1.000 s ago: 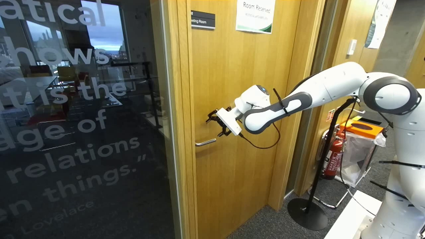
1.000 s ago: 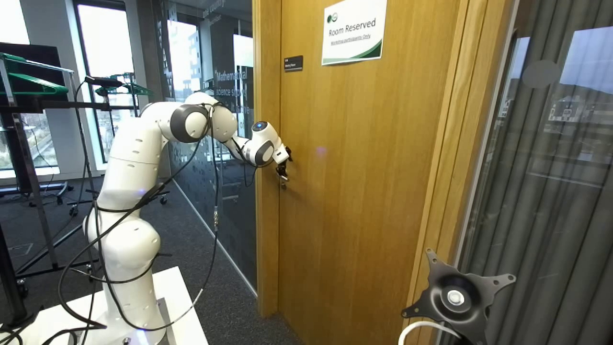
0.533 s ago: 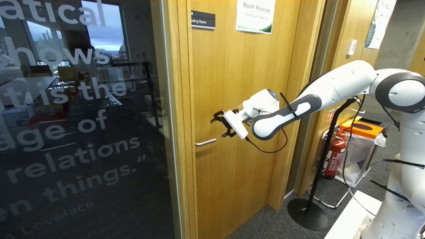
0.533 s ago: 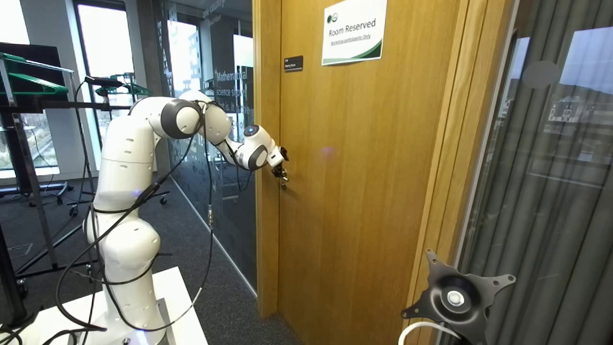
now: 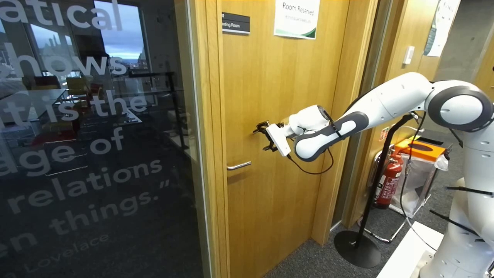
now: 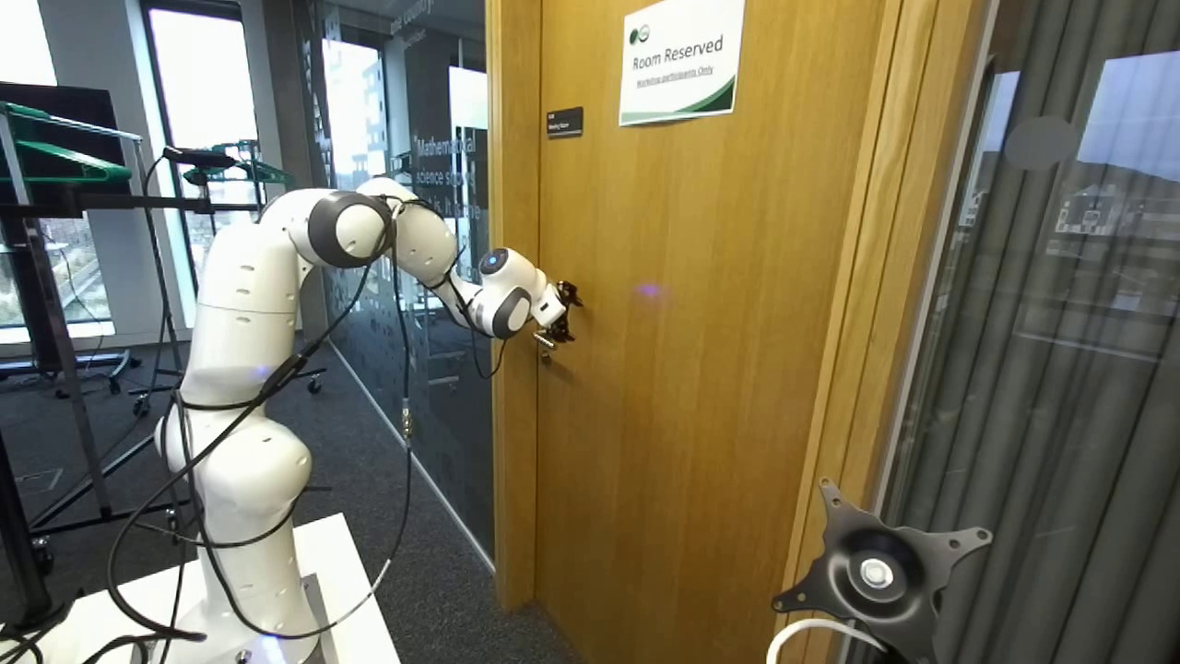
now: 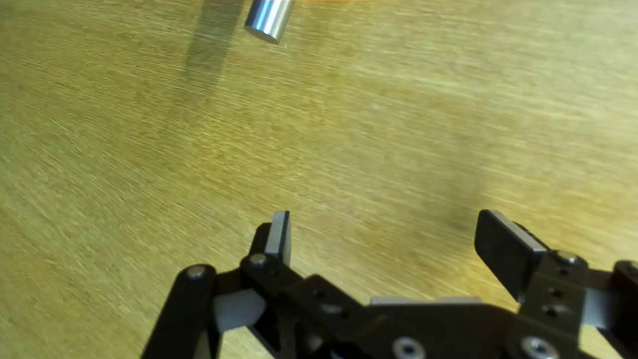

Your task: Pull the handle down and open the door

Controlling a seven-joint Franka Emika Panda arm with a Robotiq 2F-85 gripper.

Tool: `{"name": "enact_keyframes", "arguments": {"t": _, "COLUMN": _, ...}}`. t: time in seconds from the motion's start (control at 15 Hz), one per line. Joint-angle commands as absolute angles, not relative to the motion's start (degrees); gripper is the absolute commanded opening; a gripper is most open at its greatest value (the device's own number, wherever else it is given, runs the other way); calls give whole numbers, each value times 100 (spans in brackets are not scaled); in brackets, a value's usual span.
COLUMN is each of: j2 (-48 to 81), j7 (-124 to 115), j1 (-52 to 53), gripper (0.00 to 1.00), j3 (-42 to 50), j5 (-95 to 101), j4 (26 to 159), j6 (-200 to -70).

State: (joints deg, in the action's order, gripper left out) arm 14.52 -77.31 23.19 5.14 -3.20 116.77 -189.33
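Door (image 5: 278,200) closed within its frame (image 5: 213,135) in both exterior views, with the handle (image 5: 239,166) on the edge beside the dark glass (image 5: 162,231), seemingly level and unpressed. No step of the task done, then, as far as can be seen: pressing the handle down and swinging the door open both left to do. Gripper (image 7: 383,232) near the door, higher than the handle and beyond its free end, clearly apart from it; jaws spread wide, with nothing between them. Only that free end in sight in the wrist view, up by the top edge, well away from the tips. Cannot tell about contact with the door. Probably at the stage of lining up, needing a move across over the handle, then a firm downward push to turn it. Likely trouble: slipping off the free end.
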Motion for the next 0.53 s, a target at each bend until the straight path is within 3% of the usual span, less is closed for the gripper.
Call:
{"name": "enact_keyframes", "arguments": {"t": 0.0, "j2": 1835, "j7": -7981, "j1": 2583, "gripper": 100, "j3": 613, "j5": -551, "j4": 11455, "j6": -19293}}
{"name": "enact_keyframes", "arguments": {"t": 0.47, "j2": 2126, "j7": -8431, "j1": 2937, "gripper": 100, "j3": 350, "j5": -826, "j4": 11267, "j6": -19234}}
